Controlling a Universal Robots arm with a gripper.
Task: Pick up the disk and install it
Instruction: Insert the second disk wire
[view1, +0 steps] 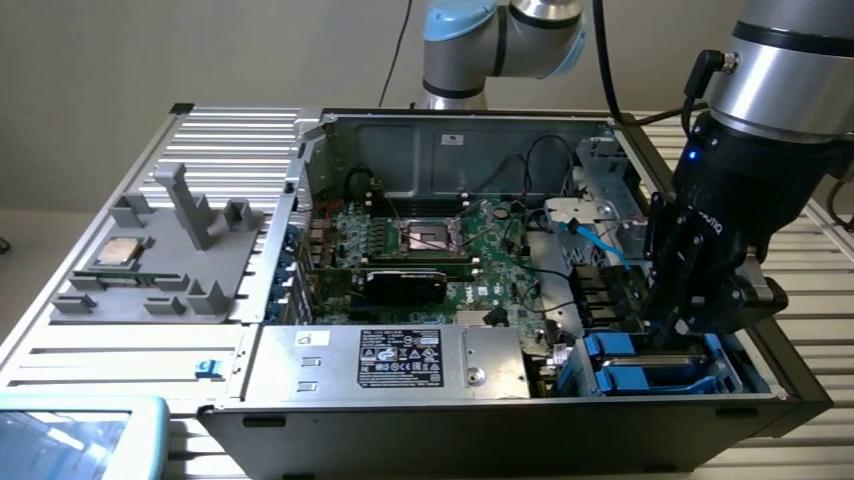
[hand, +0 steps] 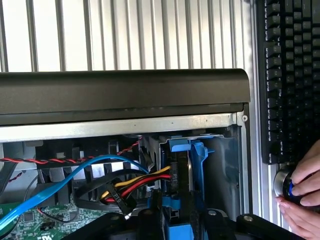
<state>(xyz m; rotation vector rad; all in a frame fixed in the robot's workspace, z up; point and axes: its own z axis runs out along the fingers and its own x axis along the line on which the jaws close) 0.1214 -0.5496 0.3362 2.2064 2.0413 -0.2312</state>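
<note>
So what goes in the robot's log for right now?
end effector: low over drive bay | disk: in bay, blue carrier showing | hand: on knob beside keyboard

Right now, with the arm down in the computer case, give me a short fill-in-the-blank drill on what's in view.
1. The black robot hand hangs over the ____ plastic drive carrier in the case corner.
2. The small square silver processor chip lies on the ____ plastic fixture outside the case.
3. The sticker on the large silver metal box is ____.
4. Beside the black keyboard, a person's fingers touch a round ____.

Missing words: blue; grey; black; knob
</note>
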